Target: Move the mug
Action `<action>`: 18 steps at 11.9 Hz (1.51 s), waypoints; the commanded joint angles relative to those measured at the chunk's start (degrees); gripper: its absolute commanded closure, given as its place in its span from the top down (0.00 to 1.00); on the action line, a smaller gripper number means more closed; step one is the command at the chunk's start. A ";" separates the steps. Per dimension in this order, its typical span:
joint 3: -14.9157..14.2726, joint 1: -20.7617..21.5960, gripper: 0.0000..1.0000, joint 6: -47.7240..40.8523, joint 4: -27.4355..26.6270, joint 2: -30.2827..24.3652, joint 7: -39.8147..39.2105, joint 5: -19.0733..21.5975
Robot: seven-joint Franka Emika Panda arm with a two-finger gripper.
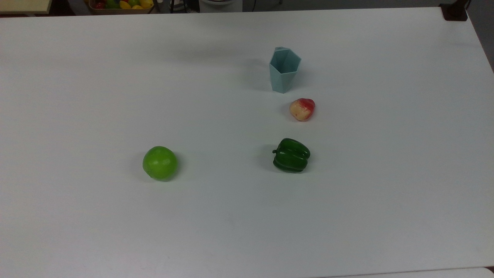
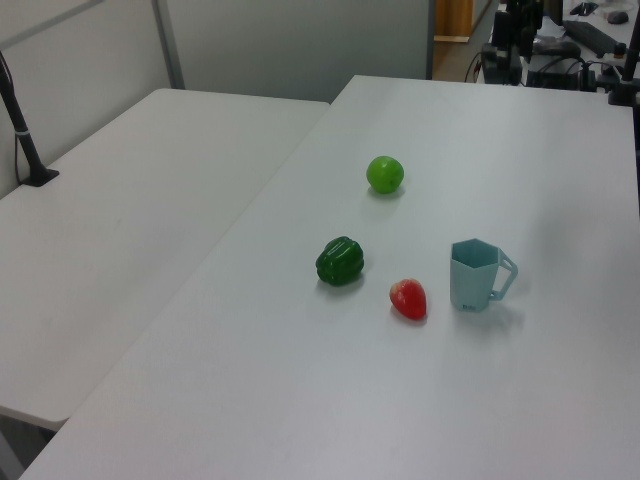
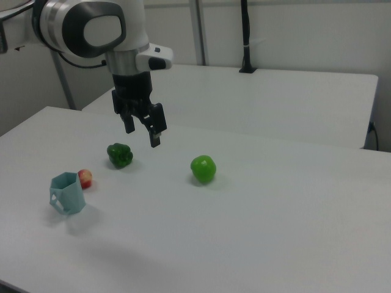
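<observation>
Gripper hangs open and empty above your table, well apart from the mug standing upright beside the strawberry, toward the top view's far edge.

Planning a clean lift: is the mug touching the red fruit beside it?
Apart. The top view shows bare table between the mug and the red fruit.
</observation>
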 commanded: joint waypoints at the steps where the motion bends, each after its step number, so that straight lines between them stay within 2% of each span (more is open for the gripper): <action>1: -0.18 0.20 1.00 -2.07 0.68 -0.47 -1.02 0.08; 8: 0.34 0.99 1.00 -1.19 0.86 -0.20 -1.11 0.61; 10: 0.61 3.70 1.00 -0.92 0.77 -0.20 -1.11 2.62; 13: 0.61 8.71 1.00 -1.80 0.07 -0.82 -1.03 3.07; 17: 0.61 15.48 1.00 -1.37 -8.26 -5.12 -0.23 3.07; 18: 0.61 17.32 1.00 -0.75 -11.85 -6.52 -0.23 3.07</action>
